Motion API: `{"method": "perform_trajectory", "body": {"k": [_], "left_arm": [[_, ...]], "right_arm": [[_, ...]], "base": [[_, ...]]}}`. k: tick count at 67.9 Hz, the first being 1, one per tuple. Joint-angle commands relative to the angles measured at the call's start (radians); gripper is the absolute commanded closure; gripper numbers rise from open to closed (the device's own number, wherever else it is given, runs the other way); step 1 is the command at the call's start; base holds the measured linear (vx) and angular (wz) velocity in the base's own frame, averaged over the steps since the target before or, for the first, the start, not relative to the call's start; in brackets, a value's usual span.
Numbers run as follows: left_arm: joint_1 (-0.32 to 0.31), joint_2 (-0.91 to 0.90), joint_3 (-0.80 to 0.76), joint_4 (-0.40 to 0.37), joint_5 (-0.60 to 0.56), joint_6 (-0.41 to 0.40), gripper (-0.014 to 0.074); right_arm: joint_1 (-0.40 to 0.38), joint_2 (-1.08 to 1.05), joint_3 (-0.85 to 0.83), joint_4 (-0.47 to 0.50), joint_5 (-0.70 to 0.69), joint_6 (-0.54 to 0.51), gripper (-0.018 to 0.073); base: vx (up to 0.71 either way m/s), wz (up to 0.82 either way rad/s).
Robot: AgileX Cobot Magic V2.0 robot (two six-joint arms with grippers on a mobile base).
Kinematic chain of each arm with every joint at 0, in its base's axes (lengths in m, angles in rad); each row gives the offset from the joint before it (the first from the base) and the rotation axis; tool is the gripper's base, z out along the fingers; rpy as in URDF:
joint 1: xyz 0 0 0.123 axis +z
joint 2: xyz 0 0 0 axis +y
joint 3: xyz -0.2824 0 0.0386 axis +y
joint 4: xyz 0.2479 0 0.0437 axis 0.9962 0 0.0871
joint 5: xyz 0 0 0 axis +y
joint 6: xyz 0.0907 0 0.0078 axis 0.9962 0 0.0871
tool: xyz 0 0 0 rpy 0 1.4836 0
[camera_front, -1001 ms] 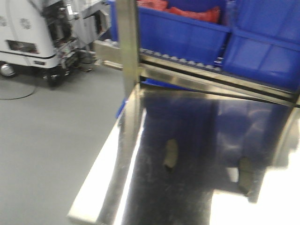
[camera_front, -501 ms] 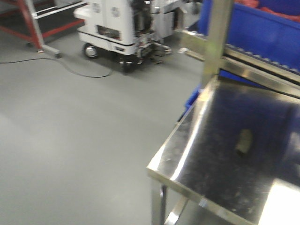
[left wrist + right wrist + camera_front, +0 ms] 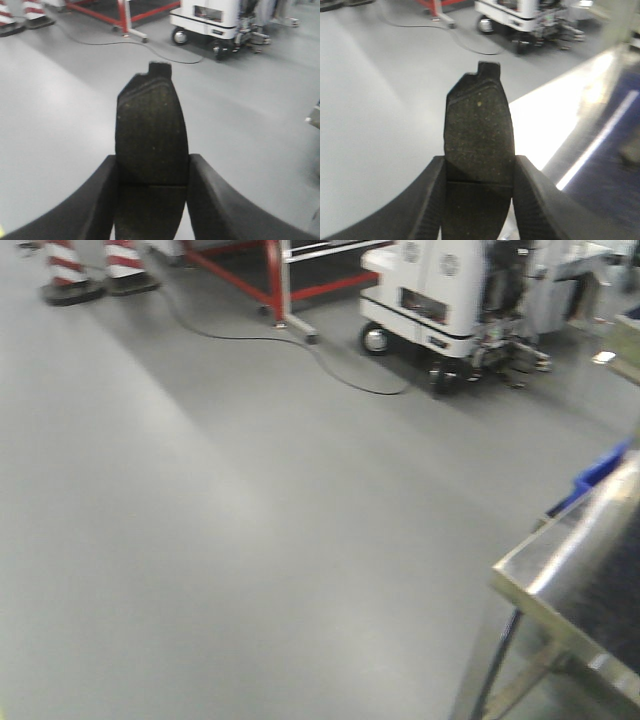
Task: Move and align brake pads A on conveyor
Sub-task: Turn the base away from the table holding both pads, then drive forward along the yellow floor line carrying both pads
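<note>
a: left wrist view, nearest first?
b: left gripper [image 3: 151, 165] is clamped on a brake pad [image 3: 150, 120], with black fingers [image 3: 95, 200] pressing both long edges. the pad points away from the camera, gritty face up. a thin groove crosses it near the grip and there is a small tab at the far end. it hangs over grey floor [image 3: 60, 125].
a: right side?
b: right gripper [image 3: 479, 167] grasps a second brake pad [image 3: 479, 125] by its edges, tab at the far end. the shiny steel tabletop [image 3: 590, 115] lies to its right.
a: farther out?
b: front view shows the tabletop corner at lower right, with a blue bin [image 3: 600, 472] just behind it. across the floor: a black cable [image 3: 340, 370], a white wheeled machine [image 3: 450, 290], a red frame [image 3: 280, 280], and striped cones [image 3: 90, 265] far left.
</note>
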Motion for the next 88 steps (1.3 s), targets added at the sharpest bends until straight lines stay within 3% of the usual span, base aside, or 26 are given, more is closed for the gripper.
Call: {"method": "perform_trajectory", "body": {"k": [1, 57, 88], "left_arm": [[-0.003, 0.006, -0.029, 0.003, -0.092, 0.003, 0.0602], [-0.003, 0.006, -0.029, 0.003, -0.092, 0.003, 0.0602], [-0.003, 0.006, -0.029, 0.003, -0.092, 0.003, 0.0602]], "right_arm": [[-0.007, 0.002, -0.033, -0.006, -0.091, -0.005, 0.0564], [-0.007, 0.002, -0.033, -0.006, -0.090, -0.005, 0.0564], [-0.007, 0.002, -0.033, -0.006, -0.090, -0.005, 0.0564]], "base": [[-0.19, 0.71], [-0.17, 0.61], [-0.06, 0.25]]}}
